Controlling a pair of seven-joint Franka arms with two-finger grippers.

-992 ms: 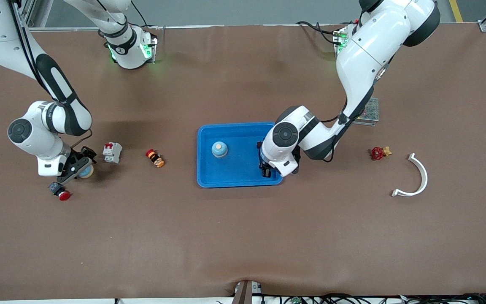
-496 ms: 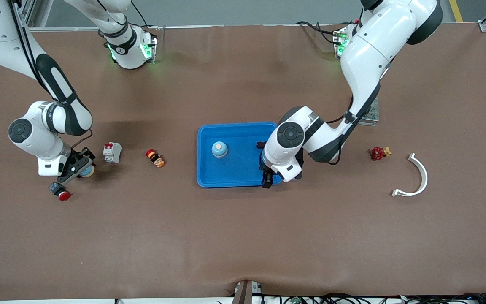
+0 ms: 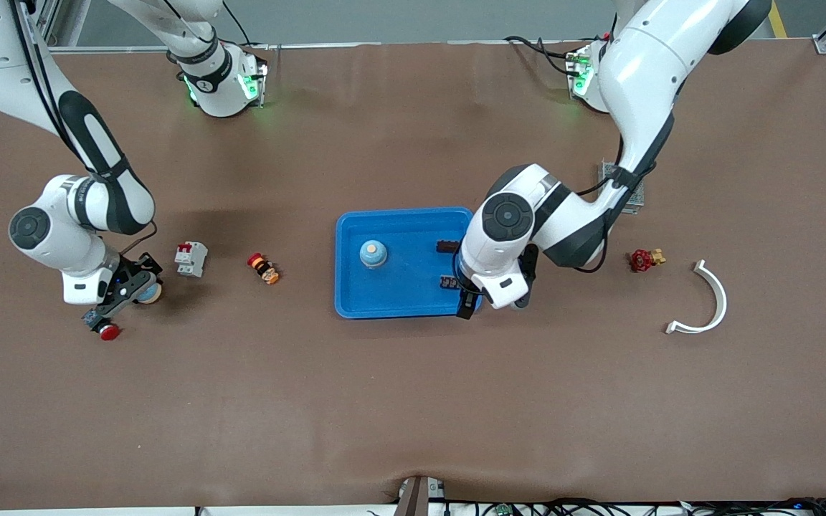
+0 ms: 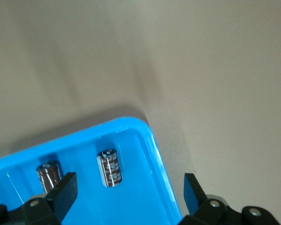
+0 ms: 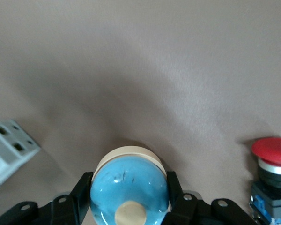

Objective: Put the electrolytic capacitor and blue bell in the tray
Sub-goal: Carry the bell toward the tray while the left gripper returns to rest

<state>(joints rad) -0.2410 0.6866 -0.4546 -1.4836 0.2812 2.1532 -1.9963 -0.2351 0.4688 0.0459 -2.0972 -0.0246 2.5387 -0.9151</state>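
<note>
The bright-blue tray (image 3: 355, 294) lies mid-table. In it stand a blue bell (image 3: 373, 253) with a cream knob and two dark electrolytic capacitors (image 3: 445, 246) (image 3: 447, 282). My left gripper (image 3: 467, 304) is open and empty over the tray's corner toward the left arm's end. In the left wrist view both capacitors (image 4: 110, 168) (image 4: 48, 174) lie in the tray (image 4: 145, 187) ahead of the open gripper (image 4: 129, 197). My right gripper (image 3: 135, 286) is shut on a second blue bell (image 3: 151, 292), low at the table toward the right arm's end. The bell (image 5: 129, 192) sits between its fingers (image 5: 82, 192).
A white circuit breaker (image 3: 191, 259) and a red push button (image 3: 102, 326) flank the right gripper. A small red-orange part (image 3: 263, 269) lies toward the tray. A red valve (image 3: 644, 259), a white curved piece (image 3: 710, 301) and a grey mesh box (image 3: 628, 190) lie toward the left arm's end.
My left gripper has drawn out of the tray toward its corner, leaving a second capacitor uncovered in the tray. My right gripper has shifted slightly and closed on the bell.
</note>
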